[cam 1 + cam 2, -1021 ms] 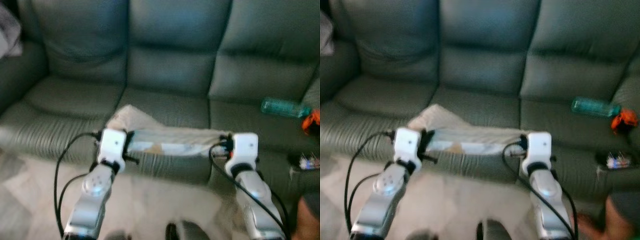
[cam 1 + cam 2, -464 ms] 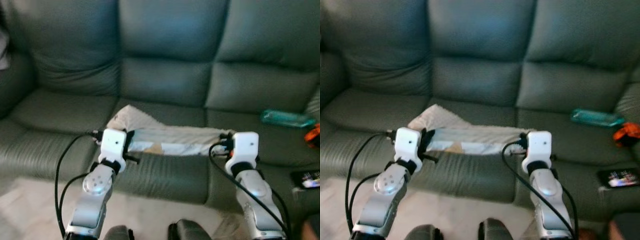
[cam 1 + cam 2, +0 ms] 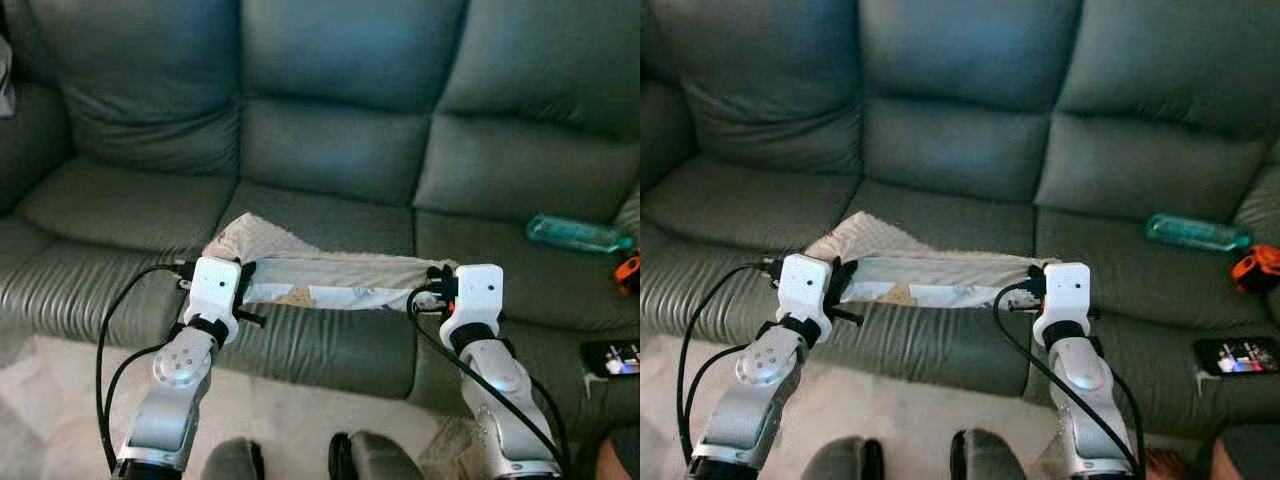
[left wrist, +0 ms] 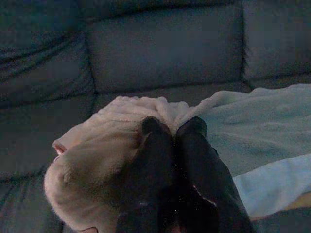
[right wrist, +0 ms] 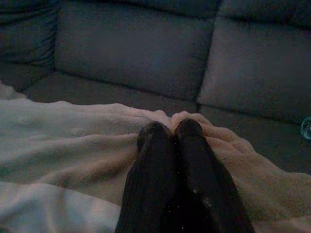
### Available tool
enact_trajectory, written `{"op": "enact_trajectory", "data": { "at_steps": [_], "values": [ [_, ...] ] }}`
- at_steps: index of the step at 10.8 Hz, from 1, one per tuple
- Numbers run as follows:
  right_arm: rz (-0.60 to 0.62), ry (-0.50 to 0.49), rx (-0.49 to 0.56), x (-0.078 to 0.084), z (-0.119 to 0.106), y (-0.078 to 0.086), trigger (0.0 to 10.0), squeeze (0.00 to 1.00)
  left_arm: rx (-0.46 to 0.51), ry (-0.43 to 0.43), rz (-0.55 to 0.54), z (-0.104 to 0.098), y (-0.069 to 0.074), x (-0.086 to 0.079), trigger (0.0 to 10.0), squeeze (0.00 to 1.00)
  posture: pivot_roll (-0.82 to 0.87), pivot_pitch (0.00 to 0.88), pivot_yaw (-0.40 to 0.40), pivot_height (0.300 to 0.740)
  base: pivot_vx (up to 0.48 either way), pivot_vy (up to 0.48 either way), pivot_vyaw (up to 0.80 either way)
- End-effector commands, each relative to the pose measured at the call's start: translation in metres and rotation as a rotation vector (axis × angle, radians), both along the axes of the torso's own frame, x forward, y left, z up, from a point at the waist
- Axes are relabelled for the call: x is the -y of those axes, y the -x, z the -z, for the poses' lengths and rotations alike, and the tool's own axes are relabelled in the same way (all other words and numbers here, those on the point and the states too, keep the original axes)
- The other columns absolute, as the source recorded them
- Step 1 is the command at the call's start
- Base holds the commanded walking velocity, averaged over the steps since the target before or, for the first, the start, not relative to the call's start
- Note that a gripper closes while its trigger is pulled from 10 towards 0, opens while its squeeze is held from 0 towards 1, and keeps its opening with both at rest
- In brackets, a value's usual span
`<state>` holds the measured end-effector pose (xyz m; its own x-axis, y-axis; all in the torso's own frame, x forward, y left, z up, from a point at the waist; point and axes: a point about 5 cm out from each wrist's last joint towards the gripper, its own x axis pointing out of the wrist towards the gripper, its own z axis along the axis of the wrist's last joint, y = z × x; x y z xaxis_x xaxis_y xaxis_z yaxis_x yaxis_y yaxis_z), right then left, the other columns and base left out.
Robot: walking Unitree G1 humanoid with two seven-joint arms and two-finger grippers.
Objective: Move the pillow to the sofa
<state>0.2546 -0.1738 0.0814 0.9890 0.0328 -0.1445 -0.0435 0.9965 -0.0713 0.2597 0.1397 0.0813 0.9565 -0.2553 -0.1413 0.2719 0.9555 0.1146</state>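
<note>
A dark grey-green leather sofa [image 3: 330, 150] with three seats stretched across the scene, viewed from the robot's head looking down at it. A flat, limp pillow [image 3: 320, 275], cream on one side with a pale blue printed face, was stretched between the robot's two silver arms, over the front edge of the middle seat cushion. Whether it rested on the cushion or hung just above it could not be told.

The left claw [image 4: 173, 131] was pinched closed on the pillow's left corner, its two black fingers [image 4: 155, 150] pressed together with bunched cream fabric folded around their tips. The right claw [image 5: 170, 130] was likewise closed tight on the pillow's right edge, its fingertips sunk into fuzzy beige cloth.

On the right seat cushion lay a green plastic bottle [image 3: 578, 233] on its side, well apart from the pillow. Farther right sat a small orange object [image 3: 1254, 269], and nearer the front edge a phone [image 3: 1237, 355] with a lit screen. Pale floor [image 3: 290, 420] showed below the sofa, between the arms.
</note>
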Motion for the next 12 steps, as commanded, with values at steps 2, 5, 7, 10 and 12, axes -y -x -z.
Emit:
{"op": "enact_trajectory", "data": {
  "at_steps": [2,5,7,10,12],
  "values": [
    [0.044,0.012,0.001,0.0129,-0.0018,0.0004,10.0,0.00,0.024,-0.030,-0.001,-0.0052,-0.0044,-0.0119,10.0,0.00,-0.02,0.191,-0.019,0.740,0.000,0.000,0.00],
    [0.021,-0.001,0.003,0.0043,-0.0025,-0.0008,10.0,0.00,0.036,0.004,-0.001,-0.0084,-0.0059,-0.0074,10.0,0.00,-0.03,0.200,-0.026,0.740,0.000,0.000,0.00],
    [0.022,-0.001,0.001,0.0052,-0.0019,-0.0005,10.0,0.00,0.029,0.013,0.006,-0.0055,-0.0031,-0.0050,10.0,0.00,-0.03,0.196,-0.026,0.740,0.000,0.000,0.00],
    [0.018,-0.002,0.004,0.0031,-0.0023,-0.0019,10.0,0.00,0.028,0.010,0.005,-0.0055,-0.0060,-0.0046,10.0,0.00,-0.03,0.188,-0.029,0.740,0.000,0.000,0.00],
    [0.017,0.002,0.005,0.0037,-0.0025,-0.0016,10.0,0.00,0.023,0.016,-0.002,-0.0039,-0.0054,-0.0035,10.0,0.00,-0.03,0.185,-0.031,0.740,0.000,0.000,0.00]
  ]
}}
